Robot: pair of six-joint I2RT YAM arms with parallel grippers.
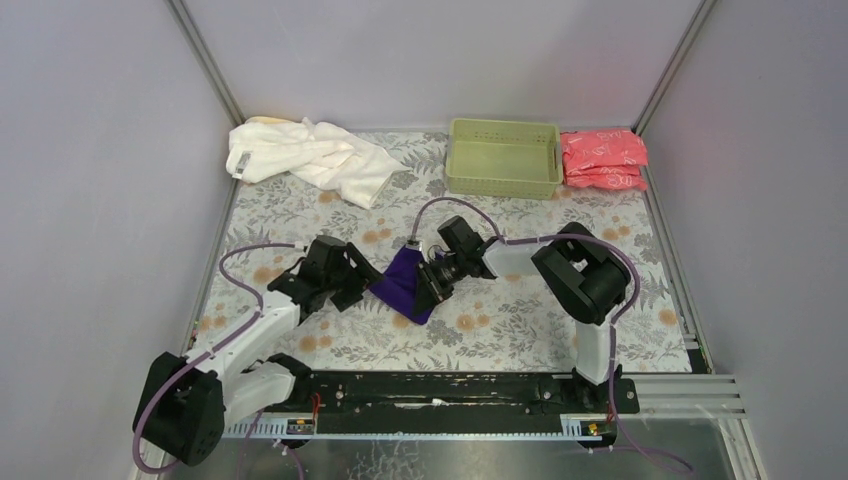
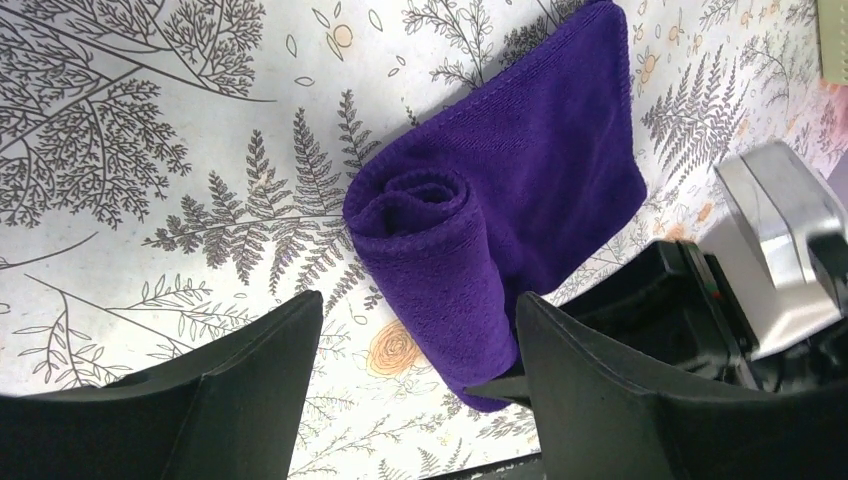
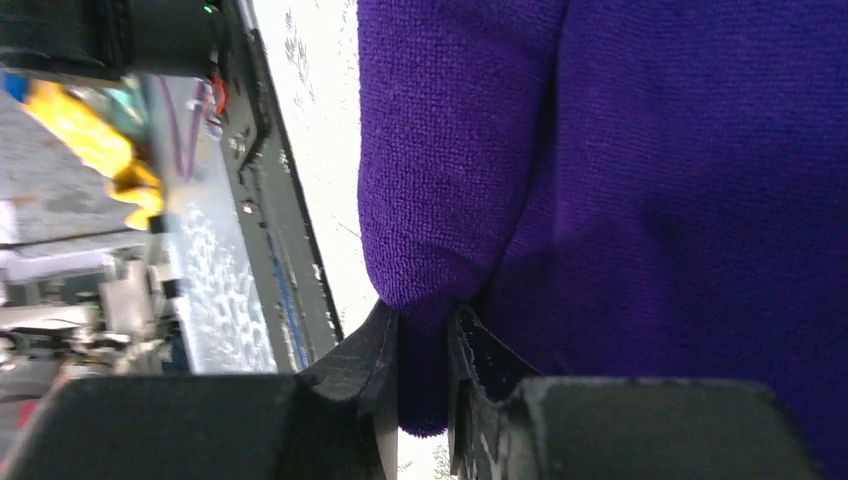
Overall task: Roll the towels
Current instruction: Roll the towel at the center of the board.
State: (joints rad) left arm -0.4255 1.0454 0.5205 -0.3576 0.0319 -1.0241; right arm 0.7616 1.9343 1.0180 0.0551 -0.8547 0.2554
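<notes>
Right pincer (image 3: pixel 422 345) is clenched on a fold of the purple towel (image 2: pixel 520 170), which lies half-rolled on the desk (image 1: pixel 560 330), on the near side of the green basket (image 1: pixel 503 157). Left pincer (image 2: pixel 418 310) is released and straddles the coil. Rolling looks midway; the next move calls for winding up the flat remainder tightly.

Overhead view looks down across the whole counter (image 1: pixel 520 335); both wrist views sit close on the purple towel (image 1: pixel 400 283), shared by all.
</notes>
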